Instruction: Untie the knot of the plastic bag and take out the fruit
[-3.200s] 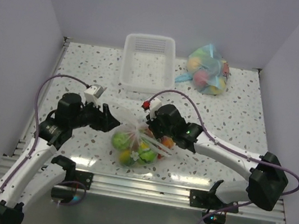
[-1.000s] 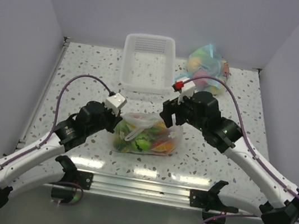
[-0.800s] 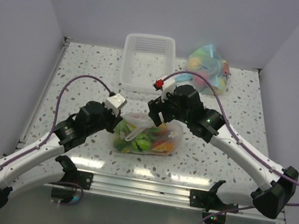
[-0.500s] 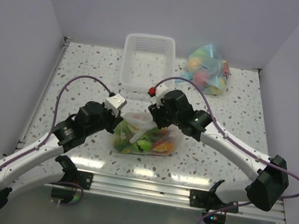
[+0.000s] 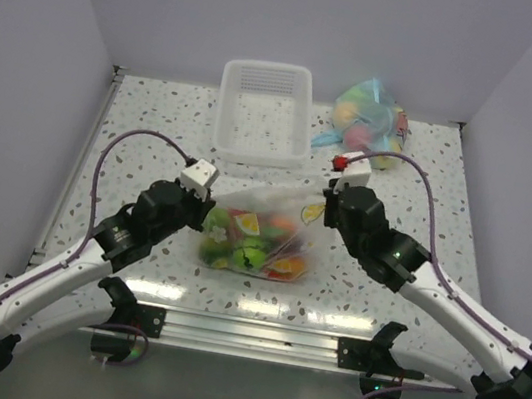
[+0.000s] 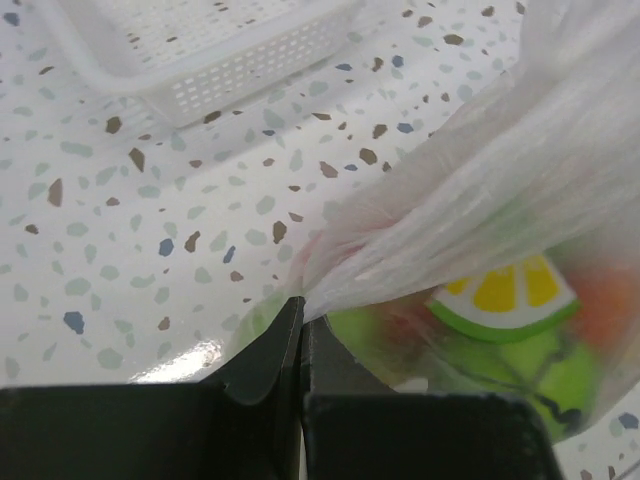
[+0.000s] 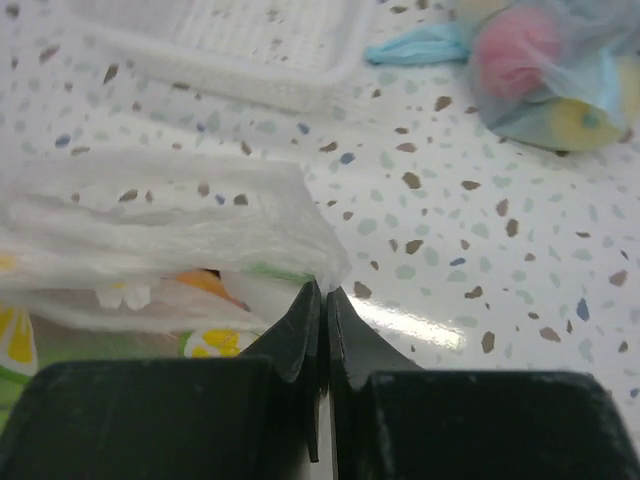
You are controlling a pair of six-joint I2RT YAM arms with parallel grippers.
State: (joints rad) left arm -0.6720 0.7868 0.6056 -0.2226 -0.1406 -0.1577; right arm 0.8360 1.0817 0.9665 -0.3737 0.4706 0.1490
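Left wrist view: you see the left gripper (image 6: 300, 305) with its fingers pressed together on a gathered fold of the plastic bag (image 6: 470, 190). The fruit (image 6: 503, 297) shows through the film just behind the pinch, with a lime slice facing the lens.

Right wrist view: the right gripper (image 7: 323, 292) is likewise clamped, with its fingertips meeting on a crinkled corner of the same bag.

Top external view: the bag is stretched between the two grippers in the near middle of the table (image 5: 155, 131). Its long axis runs left to right. The upper edge is drawn taut and rises from the left pinch toward the right pinch. The body sags below that edge, and the fruit is bunched low inside, resting on the table. You cannot make out the knot in any view.

Beyond the bag, a white basket (image 5: 270, 68) stands at the far middle, apart from it. A blue-tinted bag (image 5: 370, 120) of pastel fruit lies just right of the basket.
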